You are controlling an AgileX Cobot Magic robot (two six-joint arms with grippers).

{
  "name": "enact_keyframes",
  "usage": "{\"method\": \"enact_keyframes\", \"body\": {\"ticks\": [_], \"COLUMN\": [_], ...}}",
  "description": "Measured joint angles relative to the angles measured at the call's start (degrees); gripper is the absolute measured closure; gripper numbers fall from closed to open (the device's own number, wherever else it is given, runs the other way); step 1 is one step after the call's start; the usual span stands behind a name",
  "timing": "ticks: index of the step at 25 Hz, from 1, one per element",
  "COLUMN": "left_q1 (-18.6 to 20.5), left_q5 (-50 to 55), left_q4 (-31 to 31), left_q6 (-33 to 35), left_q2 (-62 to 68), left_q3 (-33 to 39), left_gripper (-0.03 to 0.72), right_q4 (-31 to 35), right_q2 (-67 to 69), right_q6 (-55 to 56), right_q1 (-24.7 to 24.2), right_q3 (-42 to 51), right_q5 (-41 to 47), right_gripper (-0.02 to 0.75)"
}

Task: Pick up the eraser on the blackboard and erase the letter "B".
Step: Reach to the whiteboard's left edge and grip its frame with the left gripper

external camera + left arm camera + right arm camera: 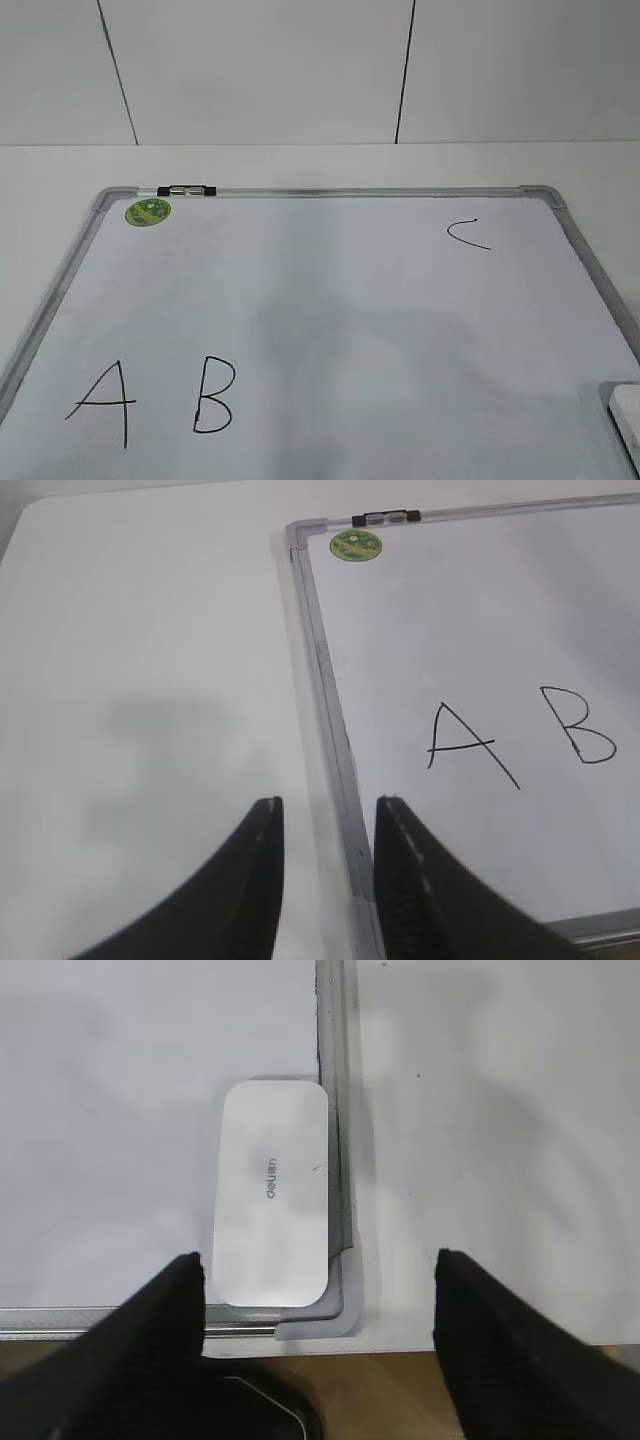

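The white eraser [272, 1194] lies flat in the blackboard's near right corner, against the frame; a sliver of it shows at the exterior view's lower right [626, 412]. The blackboard [350, 300] lies flat on the table. The letter "B" [213, 395] is drawn near the front left, right of the "A" [103, 402]; it also shows in the left wrist view [580, 725]. My right gripper [320, 1265] is open and empty, above the board's corner, the eraser just ahead of its left finger. My left gripper [328, 810] is open and empty over the board's left frame.
A small curved "C" [468, 234] sits at the board's far right. A round green sticker [147, 211] and a black clip [185, 190] are at the far left corner. The white table [150, 680] extends left of the board; its front edge [400, 1348] lies under my right gripper.
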Motion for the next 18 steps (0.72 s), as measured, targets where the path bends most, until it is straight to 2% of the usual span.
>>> {"method": "enact_keyframes", "body": {"ticks": [5, 9, 18], "left_q1": [0.0, 0.0, 0.0], "left_q5": [3.4, 4.5, 5.2], "left_q4": [-0.1, -0.1, -0.2], "left_q6": [-0.2, -3.2, -4.3], "left_q2": [12.3, 22.7, 47.9], "left_q3": [-3.1, -6.0, -13.6], "left_gripper": [0.453, 0.452, 0.452], "right_q4": [2.7, 5.1, 6.5], "right_q2": [7.9, 13.3, 21.9], "right_q6": [0.8, 1.7, 1.7], "right_q1": [0.0, 0.0, 0.0], "right_q3": [-3.8, -6.0, -8.4], "right_q5": [0.0, 0.0, -0.1], "right_gripper": [0.189, 0.189, 0.189]}}
